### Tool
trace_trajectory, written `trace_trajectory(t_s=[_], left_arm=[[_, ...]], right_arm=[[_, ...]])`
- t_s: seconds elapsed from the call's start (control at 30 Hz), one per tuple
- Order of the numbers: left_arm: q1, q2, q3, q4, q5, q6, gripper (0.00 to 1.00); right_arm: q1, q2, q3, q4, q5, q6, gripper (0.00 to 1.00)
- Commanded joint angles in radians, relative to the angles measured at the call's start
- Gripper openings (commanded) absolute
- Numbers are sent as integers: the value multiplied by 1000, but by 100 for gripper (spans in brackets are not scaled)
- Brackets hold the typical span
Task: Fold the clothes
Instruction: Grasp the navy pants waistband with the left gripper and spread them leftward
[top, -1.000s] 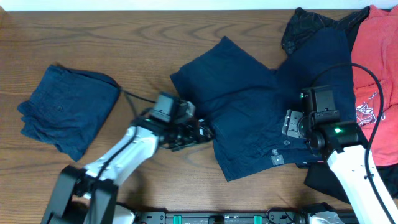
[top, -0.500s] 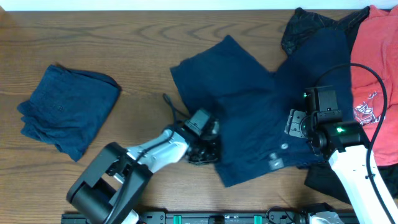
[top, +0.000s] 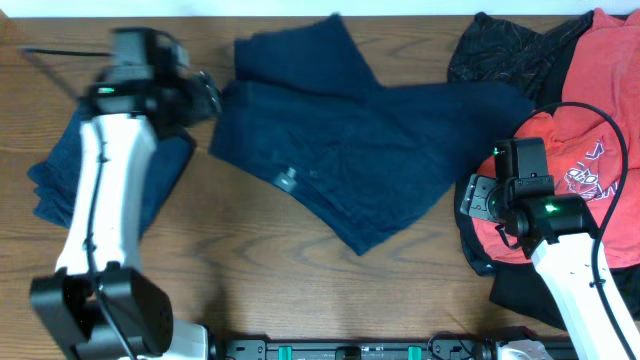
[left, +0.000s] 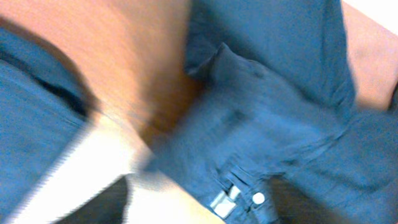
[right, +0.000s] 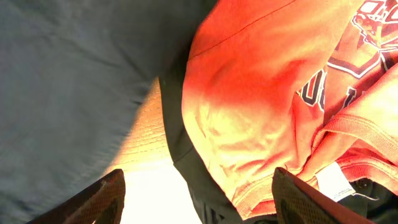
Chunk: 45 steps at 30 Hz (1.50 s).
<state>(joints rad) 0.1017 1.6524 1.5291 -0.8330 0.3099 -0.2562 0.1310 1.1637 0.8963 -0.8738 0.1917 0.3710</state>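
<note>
Unfolded navy trousers (top: 370, 150) lie spread across the middle of the table, waistband label up; they also show blurred in the left wrist view (left: 273, 124). My left gripper (top: 205, 97) is at their left edge, far upper left, open. A folded navy piece (top: 55, 185) lies at the left, partly under my left arm. A coral-red printed T-shirt (top: 595, 100) and a black patterned garment (top: 490, 50) lie at the right. My right gripper (top: 478, 197) is open and empty, hovering over the T-shirt's edge (right: 261, 93), its fingers (right: 199, 202) wide apart.
A black garment (top: 520, 290) lies under the T-shirt at the front right, its edge in the right wrist view (right: 180, 137). Bare wooden table (top: 250, 270) shows along the front. A black cable (top: 60, 52) trails behind my left wrist.
My left arm swung from the front centre to the far upper left, dragging the navy trousers left, their right end still on the T-shirt pile. My right arm stayed put.
</note>
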Motion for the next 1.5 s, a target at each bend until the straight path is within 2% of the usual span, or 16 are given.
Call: trace_trajectory(t_s=[0.0,0.13,0.27,0.37,0.5,0.67,0.77,0.9,1.07,1.13,1.2,1.33,1.47], left_arm=[[18,-2,4,-103,50,34,98],[-18,1,-44,-222,114,34,98],[-109,1,-146,-202,180,11,98],[-200,1,-255,-121,181,-84,98],[-351,1,-425,80,181,-236,98],[-569,1,-599,423,180,-396,98],[-688,3,-657,603,167,-424,100],[-782,25,-664,629,114,-488,97],[-826,81,-664,638,105,-552,95],[-833,105,-664,647,109,-561,85],[-840,127,-664,657,128,-578,65],[-843,135,-663,645,182,-561,6],[-774,83,-663,486,161,-454,6]], right_arm=[[-8,-8,5,2,6,-13,75],[-8,-8,5,19,6,-13,75],[-8,-8,5,27,2,-13,75],[-8,-8,5,17,3,-13,75],[-8,-8,5,12,2,-13,76],[-8,-8,5,12,2,-13,77],[-8,-8,5,8,2,-13,77],[-8,-8,5,-6,3,-13,77],[-8,-8,5,-17,3,-13,77],[-8,-8,5,-18,3,-13,77],[-8,-8,5,-17,3,-13,77],[-8,-8,5,-18,3,-13,77],[-9,-8,5,-18,8,-13,77]])
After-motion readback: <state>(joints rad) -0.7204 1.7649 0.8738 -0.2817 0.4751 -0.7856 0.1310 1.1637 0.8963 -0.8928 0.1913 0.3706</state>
